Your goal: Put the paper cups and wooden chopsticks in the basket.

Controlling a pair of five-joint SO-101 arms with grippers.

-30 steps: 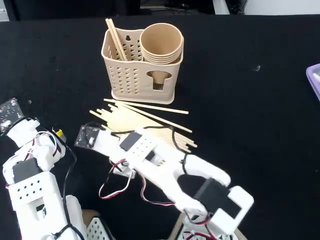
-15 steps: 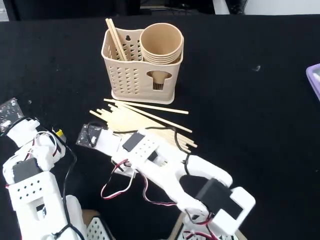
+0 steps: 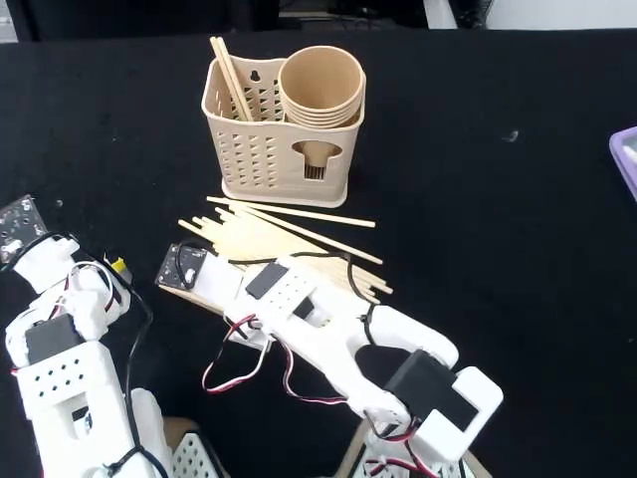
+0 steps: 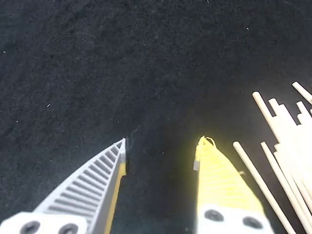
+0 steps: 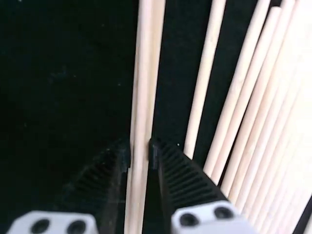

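Observation:
The beige basket (image 3: 261,149) stands at the back of the black table, with a stack of paper cups (image 3: 320,85) and a couple of wooden chopsticks (image 3: 230,76) in it. A loose pile of chopsticks (image 3: 261,235) lies in front of the basket. My right gripper (image 5: 140,146) is shut on a pair of chopsticks (image 5: 144,73) at the pile's near left side; their ends (image 3: 186,295) poke out under the right arm (image 3: 299,304). My left gripper (image 4: 161,146) hangs open over bare table, left of the pile's chopstick ends (image 4: 282,146).
A purple object (image 3: 625,154) sits at the table's right edge. The left arm (image 3: 60,339) stands at the near left corner. Black table stretches right of the basket and pile.
The right gripper has closed on the chopstick pair, and their ends now show under its wrist. The left arm has kept still.

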